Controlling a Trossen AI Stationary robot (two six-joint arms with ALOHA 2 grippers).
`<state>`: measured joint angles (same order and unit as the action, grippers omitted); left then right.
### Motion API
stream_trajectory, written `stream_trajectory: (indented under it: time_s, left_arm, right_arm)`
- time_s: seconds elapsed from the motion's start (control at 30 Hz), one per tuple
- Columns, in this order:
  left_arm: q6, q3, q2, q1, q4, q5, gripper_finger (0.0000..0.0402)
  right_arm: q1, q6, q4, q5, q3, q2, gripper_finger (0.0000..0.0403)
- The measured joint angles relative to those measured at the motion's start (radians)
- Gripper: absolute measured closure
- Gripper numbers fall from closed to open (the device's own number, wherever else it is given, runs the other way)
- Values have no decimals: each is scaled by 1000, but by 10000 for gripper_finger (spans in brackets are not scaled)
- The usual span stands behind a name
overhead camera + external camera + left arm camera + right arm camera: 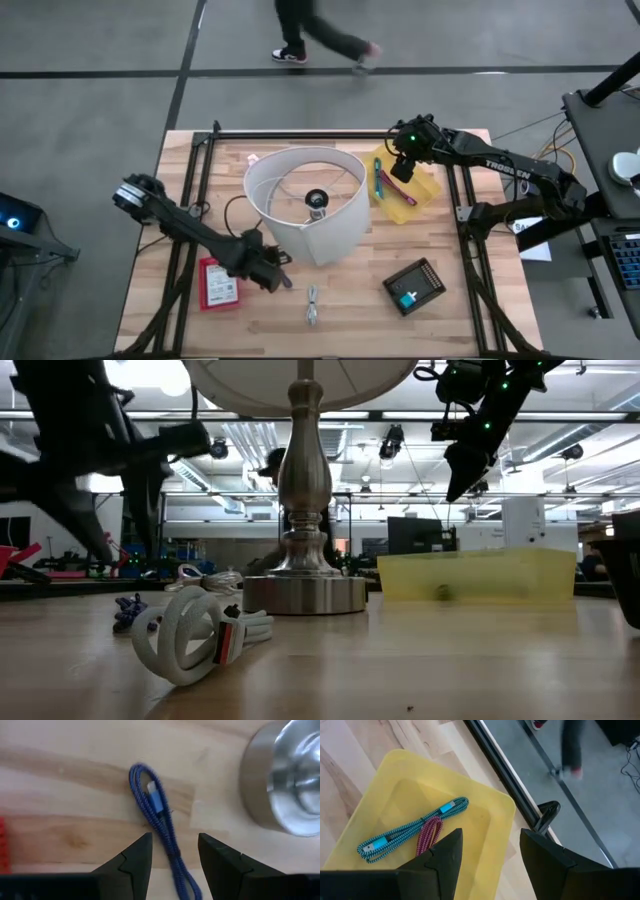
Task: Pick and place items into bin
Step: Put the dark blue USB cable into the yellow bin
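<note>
Left wrist view: left gripper (175,851) jaws are held apart astride a blue cable (156,822) on the worktop (65,785). Right gripper (489,851) jaws are spread, empty, above the bin (495,827) at the far right corner.

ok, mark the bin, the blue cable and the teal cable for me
bin (495,827): right wrist view, bare yellow wall.
blue cable (162,827): left wrist view, mid-bundle, between the open fingers.
teal cable (412,827): right wrist view, middle of the strand.

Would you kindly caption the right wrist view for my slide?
Open right gripper hovering above translucent yellow plastic bin holding a teal braided cable and magenta braided cable.
</note>
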<state>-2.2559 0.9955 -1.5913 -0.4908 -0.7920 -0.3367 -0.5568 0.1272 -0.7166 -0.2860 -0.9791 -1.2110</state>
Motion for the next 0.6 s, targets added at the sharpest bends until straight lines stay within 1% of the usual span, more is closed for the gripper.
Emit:
stream_trajectory:
  time_s: [0.07, 0.37, 0.6]
  left_arm:
    - [-11, 0, -35, 0, 22, 22, 259]
    - [-14, 3, -152, 13, 136, 20, 259]
    - [11, 6, -193, 16, 159, 16, 263]
  right_arm:
    - [0, 0, 0, 0, 0, 0, 219]
    - [0, -2, -1, 1, 0, 0, 219]
    - [0, 1, -5, 2, 0, 0, 219]
